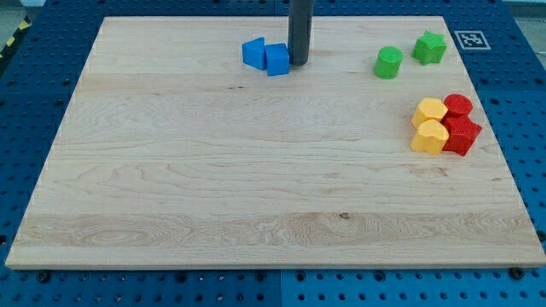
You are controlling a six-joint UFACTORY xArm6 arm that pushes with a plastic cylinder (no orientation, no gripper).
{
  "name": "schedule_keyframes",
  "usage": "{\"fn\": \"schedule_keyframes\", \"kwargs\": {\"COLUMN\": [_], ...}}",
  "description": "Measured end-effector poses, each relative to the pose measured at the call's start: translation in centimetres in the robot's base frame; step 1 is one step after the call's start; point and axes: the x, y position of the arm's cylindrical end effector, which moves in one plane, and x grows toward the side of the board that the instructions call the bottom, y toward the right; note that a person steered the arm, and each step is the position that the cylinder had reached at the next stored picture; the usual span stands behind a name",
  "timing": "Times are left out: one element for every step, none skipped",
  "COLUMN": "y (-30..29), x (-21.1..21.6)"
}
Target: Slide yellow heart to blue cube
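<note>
Tip [299, 62] just right of blue cube [277, 60]; yellow heart [429, 136] touching red blocks.

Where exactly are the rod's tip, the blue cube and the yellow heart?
my tip [299, 62], camera view, rod's very end.
blue cube [277, 60], camera view, its top face.
yellow heart [430, 136], camera view, its top face.
</note>
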Motion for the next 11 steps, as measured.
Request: {"fn": "schedule_keyframes", "kwargs": {"y": [1.4,4.0,4.5,9.3,16.6,22.5,23.8,23.4,22.1,21.9,19.8], "x": [0.4,6.3,14.3,19.7,20.9,19.7,18.5,17.0,15.7,15.7,16.2]}}
